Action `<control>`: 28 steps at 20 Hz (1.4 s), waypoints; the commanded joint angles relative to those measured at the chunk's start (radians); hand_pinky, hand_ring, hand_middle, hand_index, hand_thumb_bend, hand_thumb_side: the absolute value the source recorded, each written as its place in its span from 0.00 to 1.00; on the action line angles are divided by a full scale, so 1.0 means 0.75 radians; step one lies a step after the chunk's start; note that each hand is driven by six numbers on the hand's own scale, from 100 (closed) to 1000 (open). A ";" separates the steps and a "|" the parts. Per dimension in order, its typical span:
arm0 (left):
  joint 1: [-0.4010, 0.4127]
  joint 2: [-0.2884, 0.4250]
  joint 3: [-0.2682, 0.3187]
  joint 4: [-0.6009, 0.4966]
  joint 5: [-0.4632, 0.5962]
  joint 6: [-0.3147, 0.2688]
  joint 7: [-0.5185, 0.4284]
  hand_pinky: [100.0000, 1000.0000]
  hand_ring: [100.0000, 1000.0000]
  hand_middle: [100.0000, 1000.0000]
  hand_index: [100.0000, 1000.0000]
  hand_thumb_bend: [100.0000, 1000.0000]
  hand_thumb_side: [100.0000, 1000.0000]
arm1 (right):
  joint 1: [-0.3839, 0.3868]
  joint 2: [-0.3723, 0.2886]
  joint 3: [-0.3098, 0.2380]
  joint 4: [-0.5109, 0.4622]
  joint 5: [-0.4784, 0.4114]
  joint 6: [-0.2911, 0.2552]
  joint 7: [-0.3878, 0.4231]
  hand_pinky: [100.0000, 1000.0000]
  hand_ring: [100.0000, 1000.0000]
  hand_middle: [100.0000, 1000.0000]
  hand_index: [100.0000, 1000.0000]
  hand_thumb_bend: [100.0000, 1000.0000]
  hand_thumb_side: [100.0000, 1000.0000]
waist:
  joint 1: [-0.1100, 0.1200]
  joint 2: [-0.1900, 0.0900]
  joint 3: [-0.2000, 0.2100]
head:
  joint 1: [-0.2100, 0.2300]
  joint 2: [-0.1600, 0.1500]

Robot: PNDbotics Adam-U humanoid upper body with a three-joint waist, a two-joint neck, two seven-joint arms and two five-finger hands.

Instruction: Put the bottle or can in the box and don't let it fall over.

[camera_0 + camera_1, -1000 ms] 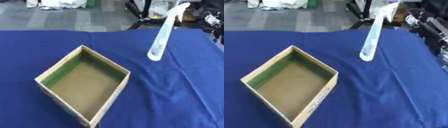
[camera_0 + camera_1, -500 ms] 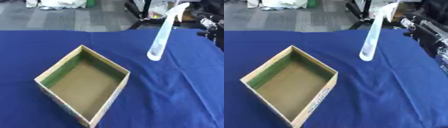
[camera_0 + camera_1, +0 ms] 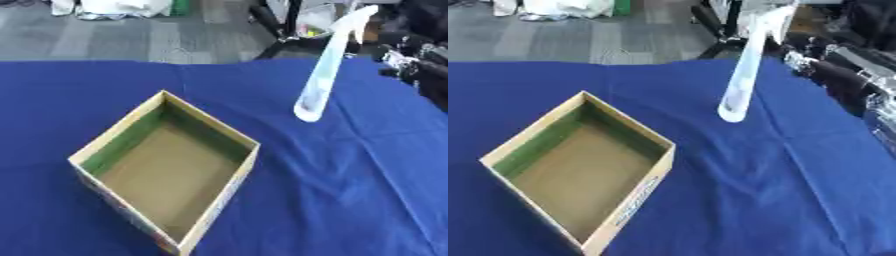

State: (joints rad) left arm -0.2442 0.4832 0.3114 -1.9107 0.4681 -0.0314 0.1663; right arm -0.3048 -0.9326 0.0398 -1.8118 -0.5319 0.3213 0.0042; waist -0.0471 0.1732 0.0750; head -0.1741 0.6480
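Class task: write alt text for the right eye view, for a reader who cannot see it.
A tall, slim, clear spray bottle stands on a blue tablecloth, with an open, empty cardboard box to its left, not touching it. The robot's dark right arm comes in from the upper right edge, apart from the bottle; its hand cannot be made out.

Slim clear spray bottle (image 3: 322,75) stands on the blue cloth, right of the open empty box (image 3: 166,167)
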 commanded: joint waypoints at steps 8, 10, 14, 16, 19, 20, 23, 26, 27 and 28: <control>-0.015 0.024 0.000 -0.015 0.008 0.004 -0.004 0.91 1.00 1.00 0.71 0.48 0.53 | -0.082 0.021 0.030 0.023 0.068 0.026 0.002 0.98 1.00 1.00 0.99 0.00 0.42 | 0.001 -0.015 0.003 | -0.016 -0.017; -0.015 0.023 0.000 -0.015 0.008 0.005 -0.004 0.91 1.00 1.00 0.71 0.48 0.53 | -0.089 0.025 0.034 0.027 0.063 0.026 0.001 0.98 1.00 1.00 0.99 0.00 0.43 | 0.000 -0.014 0.004 | -0.018 -0.018; -0.015 0.023 0.001 -0.015 0.008 0.006 -0.005 0.91 1.00 1.00 0.71 0.48 0.53 | -0.092 0.026 0.036 0.030 0.058 0.024 -0.001 0.98 1.00 1.00 0.99 0.00 0.43 | 0.000 -0.014 0.004 | -0.018 -0.018; -0.017 0.021 0.000 -0.015 0.008 0.007 -0.005 0.91 1.00 1.00 0.71 0.48 0.53 | -0.096 0.035 0.039 0.039 0.050 0.028 0.000 0.98 1.00 1.00 0.99 0.00 0.45 | -0.001 -0.010 0.006 | -0.019 -0.017; -0.019 0.021 0.000 -0.016 0.008 0.007 -0.005 0.91 1.00 1.00 0.71 0.48 0.53 | -0.103 0.040 0.043 0.049 0.040 0.029 0.001 0.98 1.00 1.00 0.99 0.00 0.45 | -0.002 -0.006 0.007 | -0.019 -0.019; -0.019 0.021 0.000 -0.015 0.008 0.007 -0.005 0.91 1.00 1.00 0.71 0.48 0.53 | -0.105 0.041 0.043 0.051 0.038 0.028 0.002 0.98 1.00 1.00 0.99 0.00 0.46 | -0.001 -0.005 0.008 | -0.020 -0.020; -0.020 0.020 0.001 -0.015 0.007 0.007 -0.007 0.91 1.00 1.00 0.71 0.48 0.53 | -0.112 0.042 0.044 0.056 0.034 0.024 0.005 0.98 1.00 1.00 0.99 0.00 0.46 | -0.001 0.000 0.009 | -0.022 -0.027; -0.020 0.020 0.002 -0.014 0.006 0.006 -0.008 0.91 1.00 1.00 0.70 0.48 0.53 | -0.117 0.041 0.042 0.059 0.032 0.020 0.005 0.98 1.00 1.00 1.00 0.00 0.46 | 0.001 0.007 0.010 | -0.023 -0.034; -0.020 0.021 0.002 -0.014 0.006 0.005 -0.008 0.92 1.00 1.00 0.70 0.48 0.53 | -0.117 0.039 0.041 0.062 0.031 0.019 0.002 0.98 1.00 1.00 1.00 0.00 0.46 | 0.002 0.009 0.011 | -0.023 -0.035; -0.020 0.021 0.002 -0.013 0.006 0.004 -0.009 0.92 1.00 1.00 0.70 0.48 0.53 | -0.117 0.037 0.041 0.064 0.031 0.019 0.000 0.98 1.00 1.00 1.00 0.00 0.46 | 0.002 0.010 0.011 | -0.024 -0.036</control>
State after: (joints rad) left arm -0.2469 0.4820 0.3109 -1.9107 0.4687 -0.0272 0.1619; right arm -0.3781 -0.8757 0.0814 -1.7632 -0.5041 0.3381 0.0055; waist -0.0488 0.1916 0.0827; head -0.1882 0.6335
